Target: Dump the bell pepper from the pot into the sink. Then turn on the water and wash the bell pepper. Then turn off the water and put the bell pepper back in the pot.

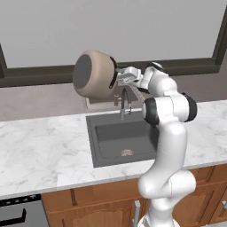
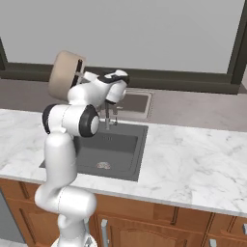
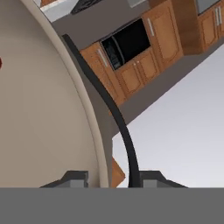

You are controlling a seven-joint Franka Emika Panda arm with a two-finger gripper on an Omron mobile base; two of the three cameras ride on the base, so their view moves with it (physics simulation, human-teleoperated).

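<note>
The beige pot [image 1: 95, 75] hangs tipped on its side high above the dark grey sink [image 1: 111, 133], close to the curved faucet [image 1: 124, 103]. My gripper [image 1: 117, 76] is shut on its rim at a dark side handle. From the right side, the pot [image 2: 65, 75] sticks out to the left of the gripper [image 2: 82, 75], over the sink [image 2: 113, 144]. In the hand view the pot's beige wall [image 3: 43, 113] and dark handle [image 3: 120, 127] run between my fingertips, the gripper [image 3: 113, 177] closed on them. A red sliver of the bell pepper [image 3: 0, 63] shows at the left edge.
A white marble counter [image 1: 44, 146] surrounds the sink, whose round drain [image 1: 127, 152] lies bare. Behind it runs a brown sill with a smaller pale basin [image 2: 135, 103] below a window. A stove [image 1: 17, 213] sits at the lower left, wooden cabinets below.
</note>
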